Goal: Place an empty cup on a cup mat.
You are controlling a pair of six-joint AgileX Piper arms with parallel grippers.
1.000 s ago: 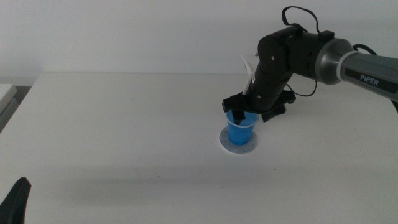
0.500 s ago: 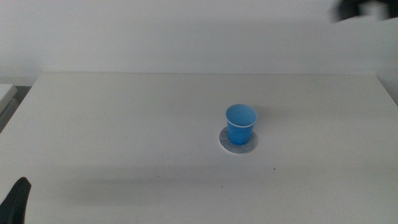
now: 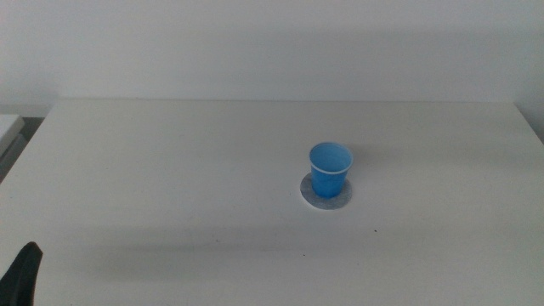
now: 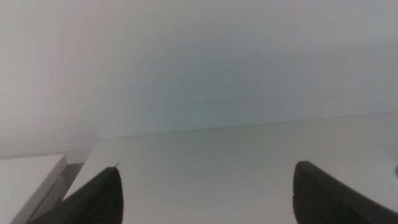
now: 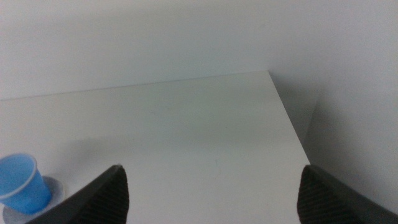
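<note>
The blue cup (image 3: 329, 169) stands upright and empty on the grey cup mat (image 3: 327, 195) a little right of the table's middle. Cup (image 5: 22, 182) and mat (image 5: 57, 188) also show in the right wrist view, well away from the jaws. My right gripper (image 5: 211, 193) is open and empty, out of the middle view. My left gripper (image 4: 208, 193) is open and empty; only a dark tip of it (image 3: 24, 272) shows at the bottom left corner of the middle view.
The white table (image 3: 187, 170) ends at a right edge (image 5: 289, 124) near the wall. A pale shelf or box (image 3: 7, 127) sits off the table's far left, also in the left wrist view (image 4: 28, 180).
The right arm let go of the cup on the mat and withdrew up and to the right, out of the middle view. The cup stays put on the mat.
</note>
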